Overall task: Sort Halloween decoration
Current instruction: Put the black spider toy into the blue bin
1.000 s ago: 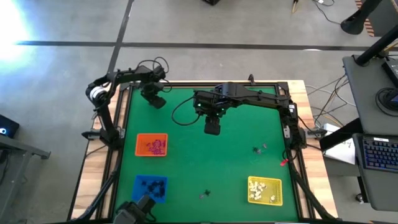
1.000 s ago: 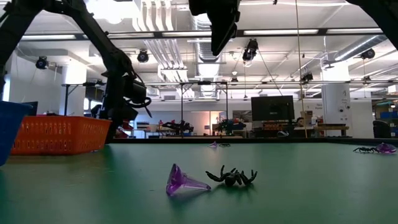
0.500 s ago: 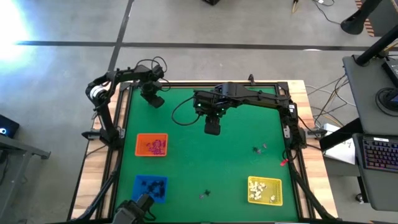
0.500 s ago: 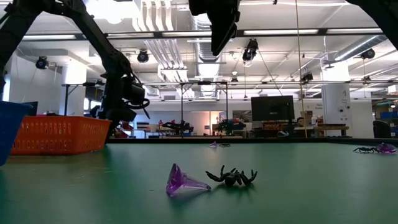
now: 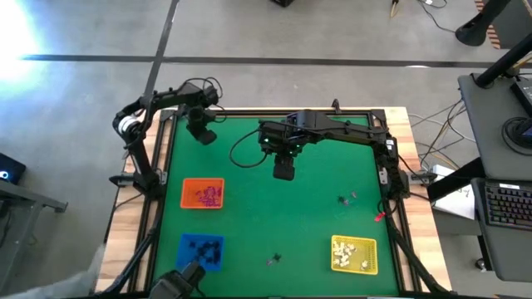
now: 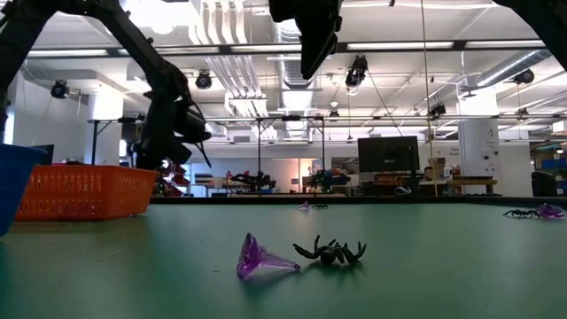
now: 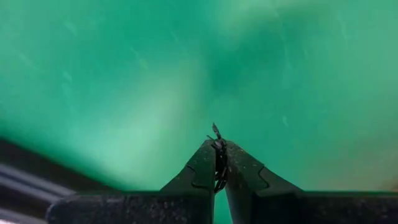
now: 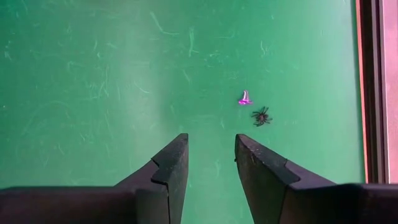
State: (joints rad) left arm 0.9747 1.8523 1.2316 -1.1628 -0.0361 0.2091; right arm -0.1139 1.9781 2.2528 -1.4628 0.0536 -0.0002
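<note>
The left tool (image 7: 219, 163) is clenched, its two dark fingers (image 7: 200, 171) pressed together, with a thin black sliver showing between their tips; what that sliver is I cannot tell. Under it lies only bare green worktop (image 7: 124, 74). In the high view this left tool (image 5: 202, 133) hangs over the far left corner of the worktop, well apart from every tray.

The right tool (image 8: 211, 155) is released, a clear gap between its fingers (image 8: 168, 171). Ahead of those fingers, beyond the tips and off to one side, a tiny purple cone (image 8: 245, 98) and a black spider (image 8: 261, 116) lie just beside each other on the green. From above, the right tool (image 5: 283, 169) hangs over the middle of the worktop.

Farther out, nearer the front edge, the orange tray (image 5: 203, 193) holds pinkish-purple trinkets, the blue tray (image 5: 202, 251) black ones, and the yellow tray (image 5: 354, 253) white ones. A few loose trinkets (image 5: 347, 198) lie between the right tool and the yellow tray.
</note>
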